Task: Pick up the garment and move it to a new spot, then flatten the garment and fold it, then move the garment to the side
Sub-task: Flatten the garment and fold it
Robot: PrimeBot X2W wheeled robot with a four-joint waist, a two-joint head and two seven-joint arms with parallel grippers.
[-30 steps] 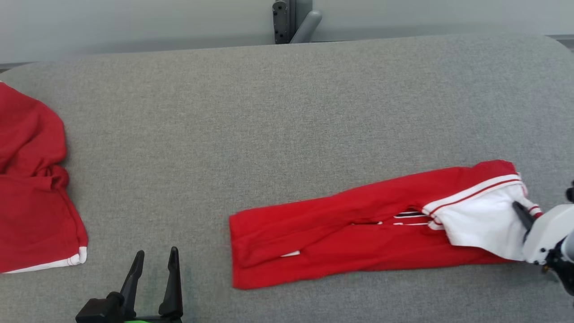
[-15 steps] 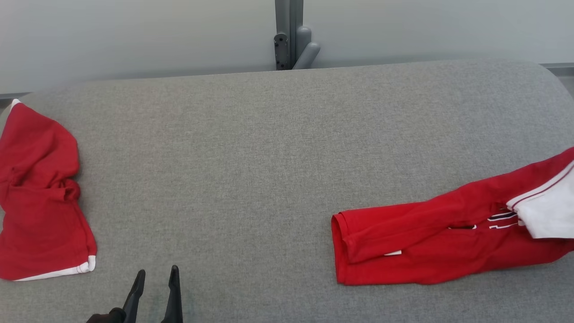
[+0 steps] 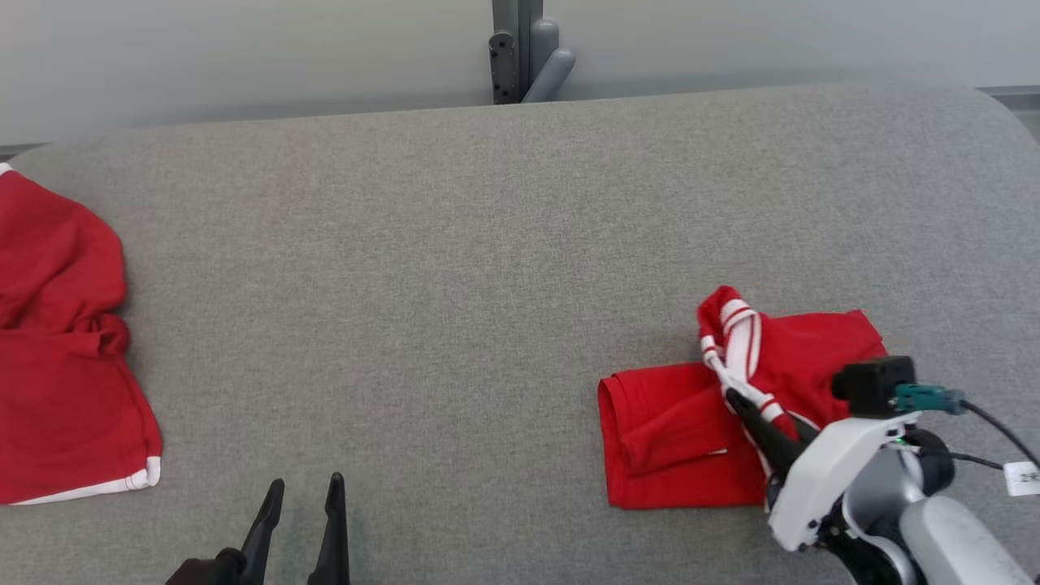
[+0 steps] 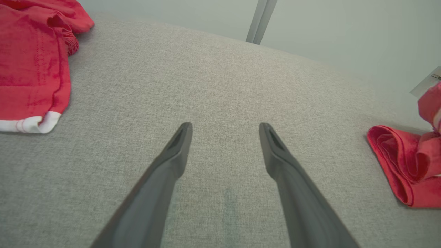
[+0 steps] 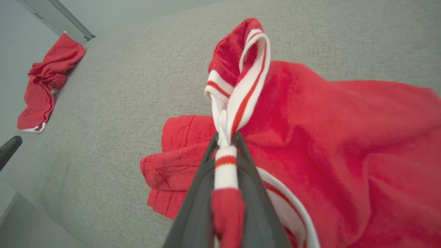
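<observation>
Two grippers. Right gripper (image 3: 735, 400) pinched narrow on the striped band (image 5: 241, 86) of the red garment (image 3: 674, 431). Band lifted, the rest doubled over on the right part of one grey table (image 3: 455, 268). Left gripper (image 3: 305, 487) spread wide, empty, over bare table at the near edge. One other red cloth (image 3: 57, 357) crumpled at the table's left edge, well apart.

Reds on grey cloth.
Bright red garment (image 3: 674, 439); ribbed trim (image 5: 241, 89) white with thin red stripes; second garment (image 3: 65, 390) same red, white hem; tabletop (image 3: 455, 244) heathered mid-grey weave.
</observation>
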